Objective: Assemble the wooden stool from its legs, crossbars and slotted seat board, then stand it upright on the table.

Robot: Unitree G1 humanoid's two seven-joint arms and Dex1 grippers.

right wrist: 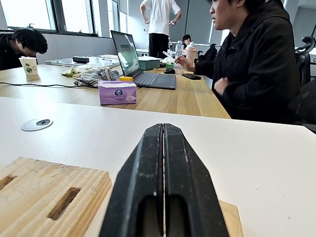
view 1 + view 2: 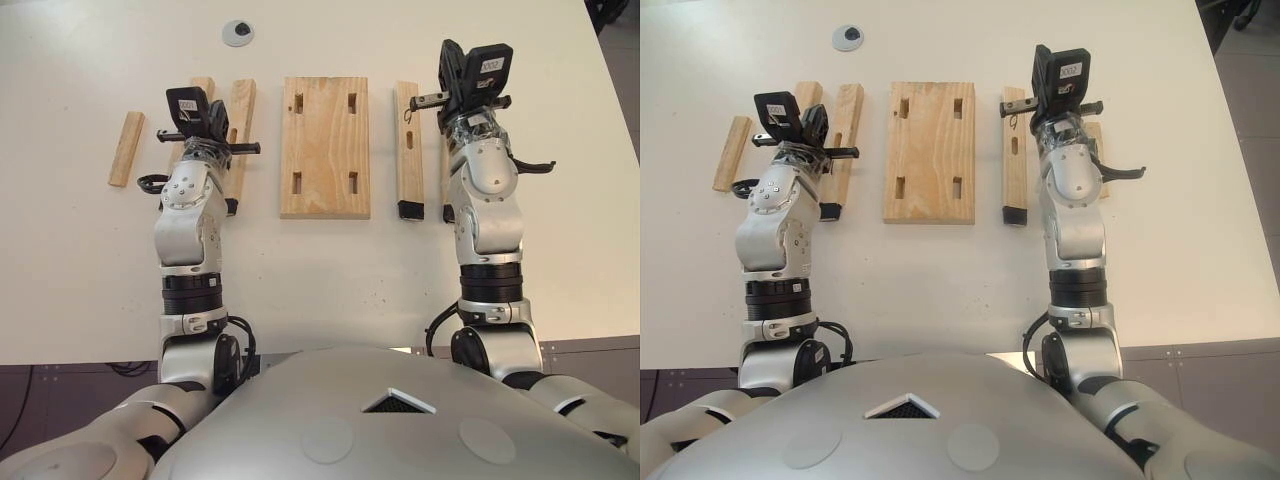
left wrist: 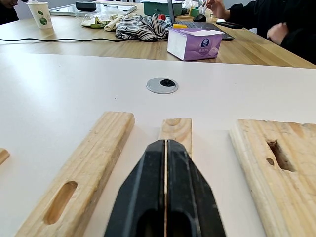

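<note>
Slotted seat board (image 2: 325, 147) lies flat on the counter (image 2: 560, 250), long axis running away from the robot, midway between both arms. Left fingers (image 3: 148, 173), pressed together, hover by the left slotted leg (image 2: 244, 105); right fingers (image 1: 140, 168), also pressed together, hover by the right slotted leg (image 2: 408, 170).

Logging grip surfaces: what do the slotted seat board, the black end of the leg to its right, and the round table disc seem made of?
Seat board: pale bare-looking wood, matte, with visible grain lines. Black end: probably a rubber or plastic cap; too small to tell. Disc: grey satin rim, dark centre, metal or metallic-painted plastic.
</note>
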